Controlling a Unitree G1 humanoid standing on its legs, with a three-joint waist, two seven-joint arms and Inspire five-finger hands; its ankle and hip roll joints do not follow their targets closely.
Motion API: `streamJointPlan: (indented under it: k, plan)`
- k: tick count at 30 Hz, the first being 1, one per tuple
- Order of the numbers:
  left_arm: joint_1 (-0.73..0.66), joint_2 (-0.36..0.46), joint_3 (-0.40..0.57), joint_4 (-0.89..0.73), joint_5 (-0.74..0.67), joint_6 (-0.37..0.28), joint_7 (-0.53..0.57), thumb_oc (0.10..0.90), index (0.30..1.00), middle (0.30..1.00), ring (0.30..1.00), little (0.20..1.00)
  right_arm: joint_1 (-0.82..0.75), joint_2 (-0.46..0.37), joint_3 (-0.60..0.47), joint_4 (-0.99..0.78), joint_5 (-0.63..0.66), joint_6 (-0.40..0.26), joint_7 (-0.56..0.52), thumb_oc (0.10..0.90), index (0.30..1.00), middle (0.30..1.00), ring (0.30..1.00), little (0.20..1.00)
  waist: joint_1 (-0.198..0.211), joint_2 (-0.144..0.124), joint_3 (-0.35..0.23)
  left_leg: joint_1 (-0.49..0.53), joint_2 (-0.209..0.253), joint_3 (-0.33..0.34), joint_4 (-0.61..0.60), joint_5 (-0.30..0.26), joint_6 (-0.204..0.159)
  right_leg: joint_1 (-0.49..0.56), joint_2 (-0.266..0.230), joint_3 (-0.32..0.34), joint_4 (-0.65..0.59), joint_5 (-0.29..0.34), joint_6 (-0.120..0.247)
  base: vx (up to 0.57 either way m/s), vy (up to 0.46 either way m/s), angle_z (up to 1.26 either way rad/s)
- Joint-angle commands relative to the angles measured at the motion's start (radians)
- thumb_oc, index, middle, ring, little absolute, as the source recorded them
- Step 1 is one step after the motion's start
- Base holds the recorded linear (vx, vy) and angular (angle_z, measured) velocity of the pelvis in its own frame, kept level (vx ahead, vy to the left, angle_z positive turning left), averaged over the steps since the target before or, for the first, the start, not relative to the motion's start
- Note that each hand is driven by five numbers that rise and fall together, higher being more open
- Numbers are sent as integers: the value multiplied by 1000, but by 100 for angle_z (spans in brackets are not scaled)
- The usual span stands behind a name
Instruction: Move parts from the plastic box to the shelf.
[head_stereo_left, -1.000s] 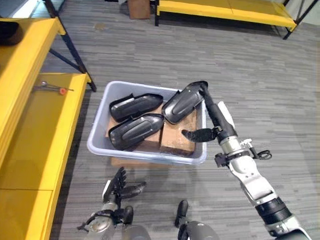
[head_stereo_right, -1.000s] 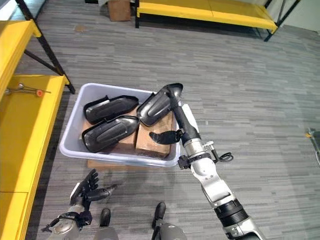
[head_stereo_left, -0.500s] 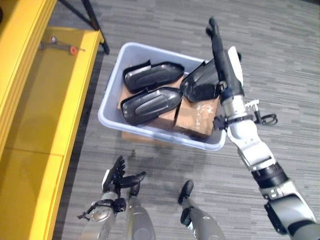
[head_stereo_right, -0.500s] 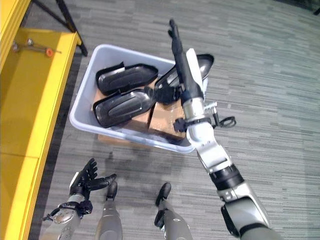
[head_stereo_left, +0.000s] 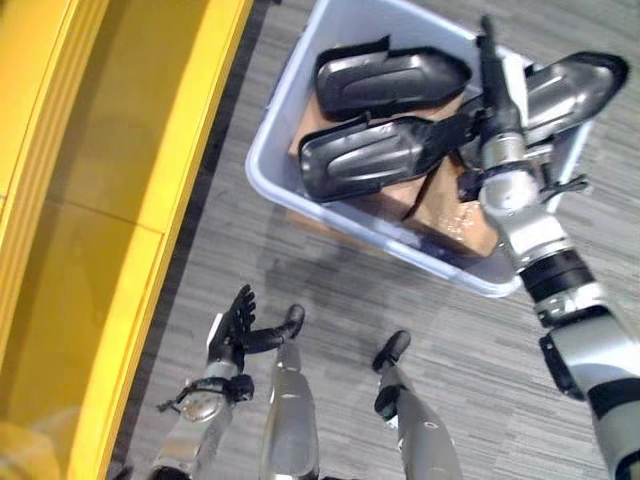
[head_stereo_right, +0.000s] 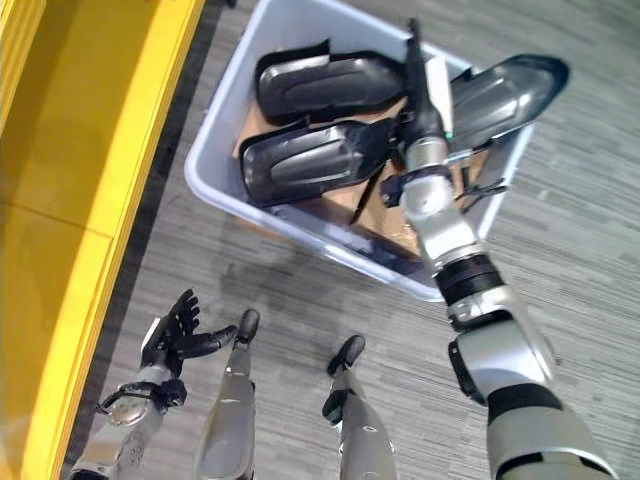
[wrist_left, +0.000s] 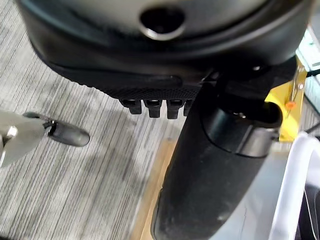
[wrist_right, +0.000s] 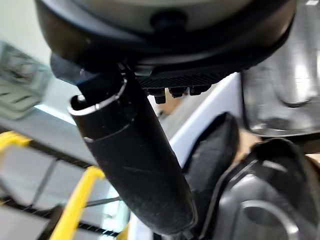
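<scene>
Grey plank floor (head_stereo_left: 560, 30), yellow shelf (head_stereo_left: 120, 150) alongside. Plastic box (head_stereo_right: 215, 190) holds dark parts (head_stereo_right: 300, 165). Right hand (head_stereo_right: 420, 90) straight-fingered against one part (head_stereo_right: 500, 95); left hand (head_stereo_left: 232, 328) spread, empty.

three black parts (head_stereo_left: 385, 80) (head_stereo_left: 365, 158) (head_stereo_left: 570, 88), one plastic box (head_stereo_left: 270, 175), two cardboard blocks (head_stereo_left: 455, 215) (head_stereo_left: 385, 203).
</scene>
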Motion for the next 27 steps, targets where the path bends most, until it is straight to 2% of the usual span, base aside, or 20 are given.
streamJointPlan:
  k: [1, 8, 20, 27]
  plan:
    - [16, 57, -40, -75, -49, -75, -4, 900, 1000, 1000, 1000, 1000, -141, -75, 19, -10, 77, -96, -31, 900, 1000, 1000, 1000, 1000, -13, -20, -52, 96, 50, 19, -29, -30, 32, 6, -98, 49, 133, -109, 110, 14, -13, 6]
    - [-17, 48, -79, -66, -62, -77, 0, 900, 1000, 1000, 1000, 1000, -184, -82, 5, 133, 139, -108, -40, 900, 1000, 1000, 1000, 1000, -7, 8, -33, 66, 51, 9, -29, -16, 31, -40, -109, 49, 177, -126, 107, 16, -13, 4]
    - [-62, 38, -119, -39, -76, -84, 6, 900, 1000, 1000, 1000, 1000, -223, -25, -8, 349, 237, -99, 8, 900, 1000, 1000, 1000, 1000, 12, 48, -16, 52, 41, 4, -29, -6, 37, -77, -127, 54, 216, -137, 107, 0, -1, 0]
    - [-76, 30, -128, -30, -74, -82, 9, 900, 1000, 1000, 1000, 1000, -166, 46, -58, 443, 301, -79, 43, 900, 1000, 1000, 1000, 1000, 20, 67, -6, 54, 33, 2, -29, -9, 40, -78, -133, 54, 221, -136, 108, -2, 0, 2]
